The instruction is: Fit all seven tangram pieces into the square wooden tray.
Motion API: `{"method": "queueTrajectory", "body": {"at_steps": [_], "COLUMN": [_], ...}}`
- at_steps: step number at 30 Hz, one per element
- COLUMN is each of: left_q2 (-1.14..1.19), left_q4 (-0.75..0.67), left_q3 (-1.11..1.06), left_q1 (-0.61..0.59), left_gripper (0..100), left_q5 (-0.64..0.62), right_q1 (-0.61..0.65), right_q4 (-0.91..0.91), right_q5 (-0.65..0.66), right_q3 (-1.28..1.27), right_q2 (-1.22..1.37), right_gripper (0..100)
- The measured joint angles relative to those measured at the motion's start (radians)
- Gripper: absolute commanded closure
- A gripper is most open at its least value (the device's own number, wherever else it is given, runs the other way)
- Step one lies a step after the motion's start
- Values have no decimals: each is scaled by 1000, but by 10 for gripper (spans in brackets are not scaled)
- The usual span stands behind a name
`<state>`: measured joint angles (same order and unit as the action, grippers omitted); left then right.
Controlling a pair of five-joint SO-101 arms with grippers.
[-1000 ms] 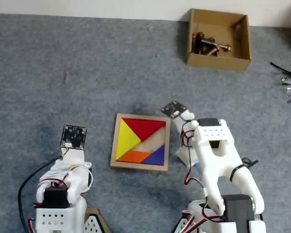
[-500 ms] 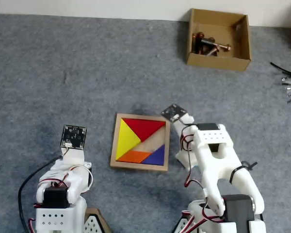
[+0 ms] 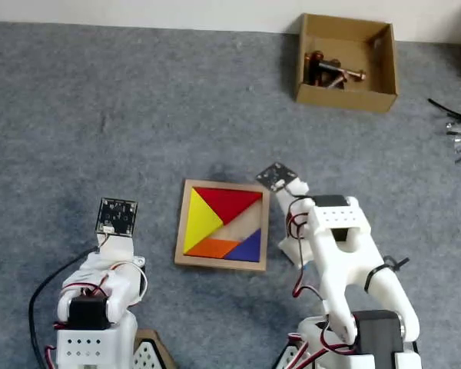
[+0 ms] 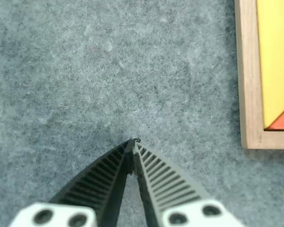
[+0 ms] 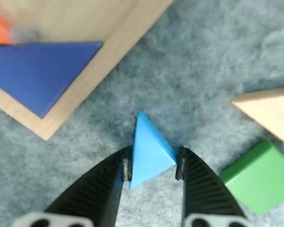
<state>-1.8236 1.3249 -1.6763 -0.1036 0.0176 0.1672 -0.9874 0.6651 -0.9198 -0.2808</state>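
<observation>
Right gripper (image 5: pixel 152 164): clamped on small light-blue triangular tangram piece (image 5: pixel 149 150), just right of square wooden tray (image 3: pixel 180 227), by its near right corner.
Left gripper (image 4: pixel 133 146): closed, empty, left of tray.
Risk: slanted triangle edges may slip from the grip; could snag on tray rim.
Change: right arm drawn slightly nearer.
</observation>
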Motion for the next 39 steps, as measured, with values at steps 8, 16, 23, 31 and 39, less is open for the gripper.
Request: {"method": "queueTrajectory", "body": {"at_steps": [8, 16, 23, 31, 39], "left_q2": [0, 0, 0, 0, 0], "left_q4": [0, 0, 0, 0, 0], "left_q3": [0, 0, 0, 0, 0], "left_q1": [0, 0, 0, 0, 0], "left_gripper": [995, 995, 995, 995, 995], "left_q5": [0, 0, 0, 0, 0], "right_q1": [0, 0, 0, 2, 26], "right_q4": [0, 0, -2, -2, -2], "right_q5": [0, 0, 0, -63, -81], "right_q3": [0, 2, 5, 72, 196], "right_q2": [0, 0, 0, 0, 0], "right_gripper": [988, 994, 994, 994, 994]}}
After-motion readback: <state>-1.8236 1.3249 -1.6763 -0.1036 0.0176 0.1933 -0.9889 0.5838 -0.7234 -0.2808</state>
